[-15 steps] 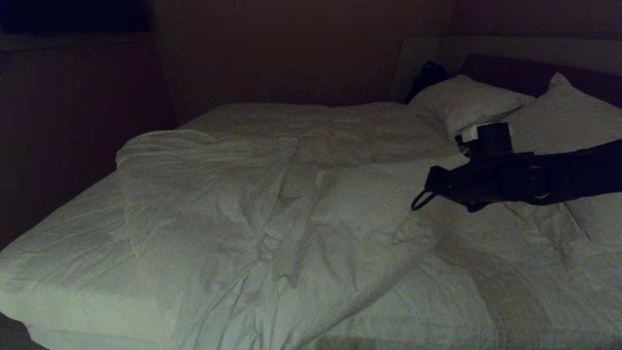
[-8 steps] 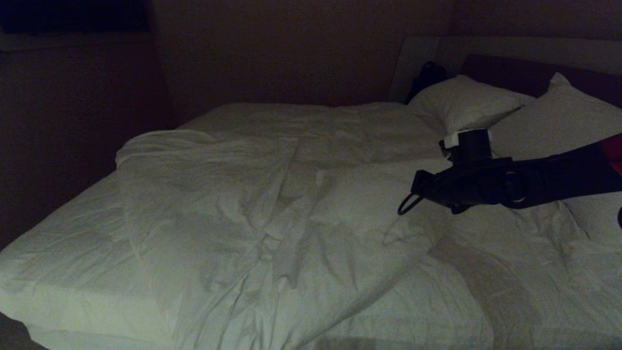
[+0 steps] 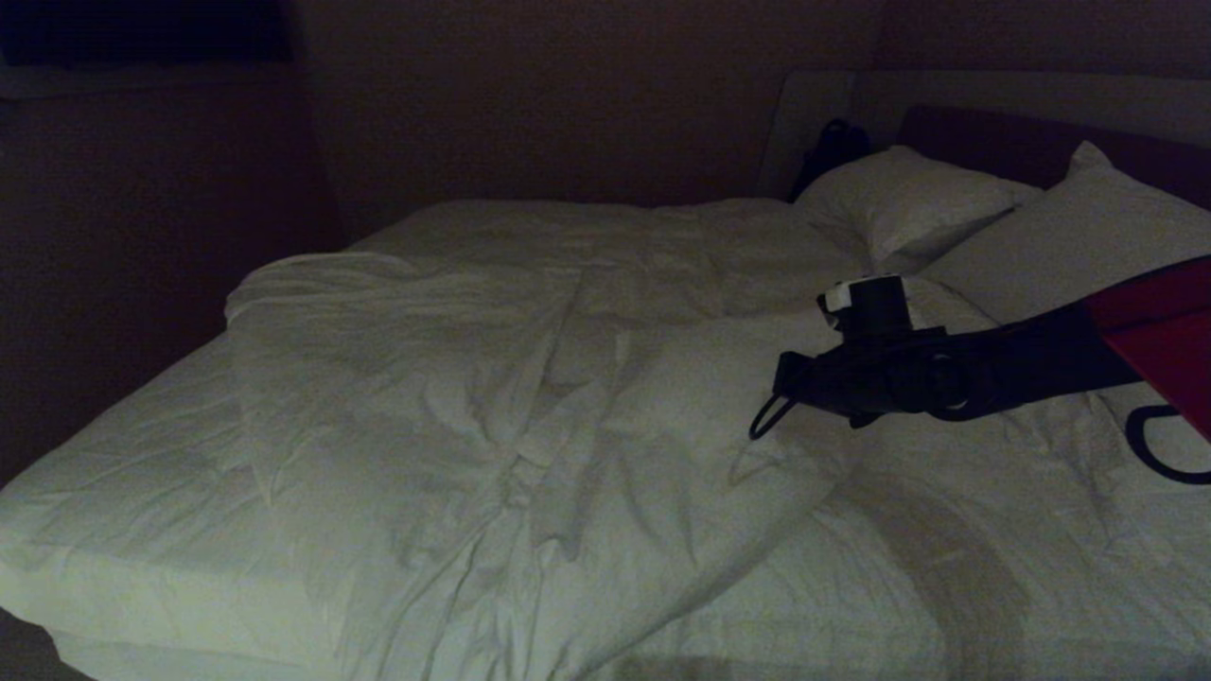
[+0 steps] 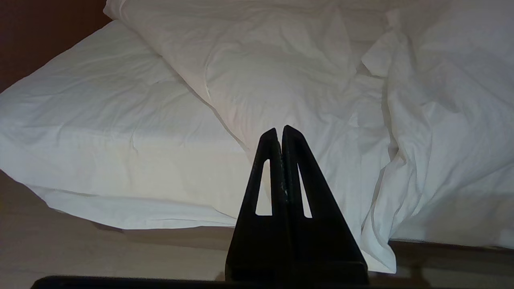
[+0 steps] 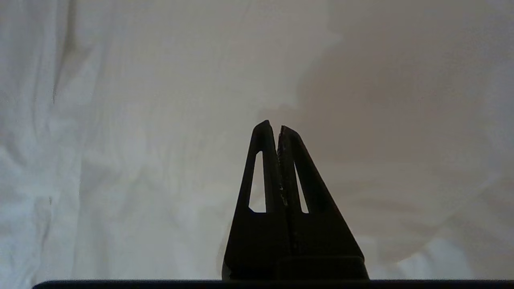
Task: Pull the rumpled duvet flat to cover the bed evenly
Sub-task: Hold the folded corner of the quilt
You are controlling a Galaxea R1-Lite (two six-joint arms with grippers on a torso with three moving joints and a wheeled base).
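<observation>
A rumpled white duvet [image 3: 530, 378] is lying bunched across the middle of the bed [image 3: 123, 473], leaving bare sheet open along the near left edge. The right tool [image 3: 768, 418], fingers pressed together and holding nothing, is hanging above the duvet's folded-back corner near two pillows [image 3: 908, 199]. The left tool [image 4: 280, 129], also pressed together, is sitting off the bed's corner. The room beyond is too dark to make out.

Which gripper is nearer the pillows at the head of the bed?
Right. The right gripper hangs over the duvet just short of the pillows; the left gripper sits low off the bed's near corner.
</observation>
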